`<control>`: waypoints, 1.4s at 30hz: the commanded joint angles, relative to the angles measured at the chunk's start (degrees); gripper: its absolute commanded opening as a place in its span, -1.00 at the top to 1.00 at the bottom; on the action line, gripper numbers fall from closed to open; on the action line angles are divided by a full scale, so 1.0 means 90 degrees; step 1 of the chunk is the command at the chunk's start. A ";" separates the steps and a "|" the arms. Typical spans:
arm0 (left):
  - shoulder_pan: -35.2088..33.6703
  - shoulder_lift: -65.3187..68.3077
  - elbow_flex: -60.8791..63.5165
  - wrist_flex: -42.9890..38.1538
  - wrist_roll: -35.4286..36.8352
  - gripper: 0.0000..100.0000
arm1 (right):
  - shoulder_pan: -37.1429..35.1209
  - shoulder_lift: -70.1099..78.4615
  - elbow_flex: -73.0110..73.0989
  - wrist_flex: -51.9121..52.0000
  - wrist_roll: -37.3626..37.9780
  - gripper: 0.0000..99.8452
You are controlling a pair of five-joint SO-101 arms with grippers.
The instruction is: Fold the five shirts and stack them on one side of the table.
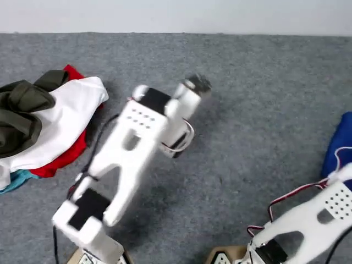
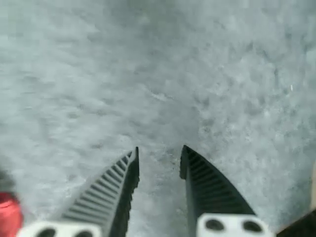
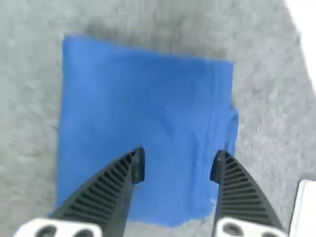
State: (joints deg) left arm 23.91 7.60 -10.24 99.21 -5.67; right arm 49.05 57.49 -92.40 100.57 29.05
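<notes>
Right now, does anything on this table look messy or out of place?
Yes: the white shirt, olive shirt, red shirt and teal shirt lie crumpled in one heap at the high view's left, unlike the blue shirt, folded flat.

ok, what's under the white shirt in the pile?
A red shirt shows beneath the white shirt, with a teal edge lower still. Anything else underneath is covered.

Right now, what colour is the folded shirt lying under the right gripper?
The folded fabric shirt is plain blue, best seen in the right wrist view.
</notes>
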 commanded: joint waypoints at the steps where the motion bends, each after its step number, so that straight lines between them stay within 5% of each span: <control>1: -0.0762 -0.1094 -0.0464 0.0137 0.0068 0.73 | -0.0474 -0.0786 -0.0107 0.0288 -0.0342 0.54; 8: -0.3194 -0.1592 -0.0855 0.0127 0.0039 0.72 | -0.1978 -0.1402 -0.0049 0.0298 -0.0791 0.54; 17: -0.5841 -0.1582 -0.1499 -0.0742 0.0029 0.39 | -0.2984 -0.1558 -0.0049 0.0298 -0.0918 0.54; 25: -0.6066 -0.1455 -0.1451 -0.2383 -0.0430 0.39 | -0.3678 -0.2886 0.3292 0.0298 -0.0908 0.53; 31: -0.6476 -0.0342 -0.1470 -0.2618 -0.1299 0.49 | -0.4625 -0.4508 0.6437 0.0288 -0.0860 0.53; 42: -0.7170 0.1104 -0.1529 -0.3429 -0.2344 0.61 | -0.4908 -0.5182 0.8313 0.0259 -0.0420 0.54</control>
State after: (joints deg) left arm -40.44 16.31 -21.76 69.76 -23.25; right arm 4.84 13.98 -18.55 100.66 24.75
